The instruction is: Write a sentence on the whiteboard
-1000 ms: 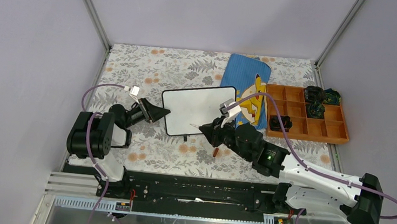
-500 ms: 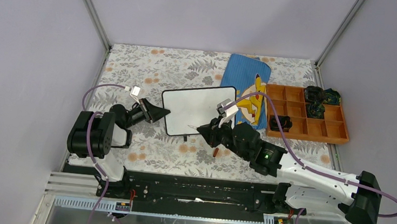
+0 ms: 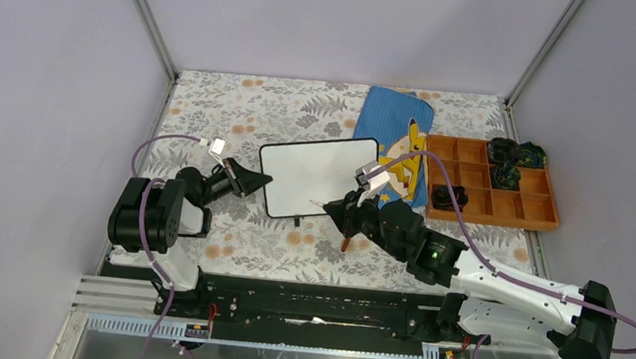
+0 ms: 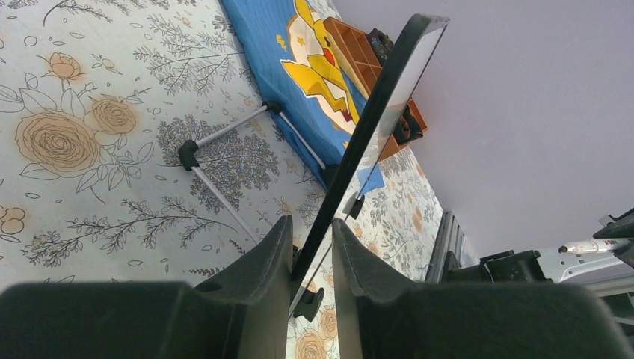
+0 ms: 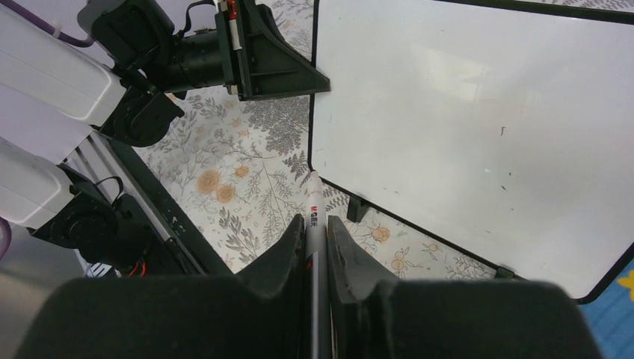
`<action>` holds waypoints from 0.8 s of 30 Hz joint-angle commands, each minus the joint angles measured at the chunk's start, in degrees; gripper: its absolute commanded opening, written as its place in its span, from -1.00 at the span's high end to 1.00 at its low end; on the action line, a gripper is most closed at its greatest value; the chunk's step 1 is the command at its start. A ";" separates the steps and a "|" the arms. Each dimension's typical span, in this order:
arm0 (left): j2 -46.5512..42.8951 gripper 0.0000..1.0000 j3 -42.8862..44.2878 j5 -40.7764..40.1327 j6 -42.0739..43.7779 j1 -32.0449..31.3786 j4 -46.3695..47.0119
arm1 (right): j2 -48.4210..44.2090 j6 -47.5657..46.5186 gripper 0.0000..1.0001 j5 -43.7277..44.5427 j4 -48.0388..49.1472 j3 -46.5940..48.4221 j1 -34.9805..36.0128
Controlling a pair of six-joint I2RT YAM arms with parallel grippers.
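The whiteboard (image 3: 315, 175), white with a thin black frame and small black feet, stands tilted on the floral table. My left gripper (image 3: 258, 179) is closing on its left edge; in the left wrist view the black frame (image 4: 374, 112) runs between my fingers. My right gripper (image 3: 335, 207) is shut on a white marker (image 5: 312, 217), its tip just off the board's lower middle. The board's face (image 5: 463, 112) looks blank except for a few tiny specks.
A blue Pikachu cloth pouch (image 3: 396, 143) lies behind the board on the right. A wooden compartment tray (image 3: 491, 195) with dark objects stands at the far right. A small reddish-brown item (image 3: 344, 244) lies on the table under my right wrist.
My right gripper with the marker has shifted slightly, first left, then back right and a little lower. The left arm and the board have not moved.
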 commanded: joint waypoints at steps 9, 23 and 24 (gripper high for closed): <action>0.43 0.52 -0.52 -1.02 1.63 -0.57 2.45 | -0.33 -1.24 1.00 2.06 1.44 0.19 -0.16; 0.06 0.61 -0.17 -1.25 2.53 -0.67 1.02 | 11.62 -10.84 1.00 18.62 9.70 3.60 4.83; 0.01 0.62 -0.17 -1.16 2.58 -0.62 0.78 | 12.72 -11.36 1.00 18.57 11.03 3.68 4.99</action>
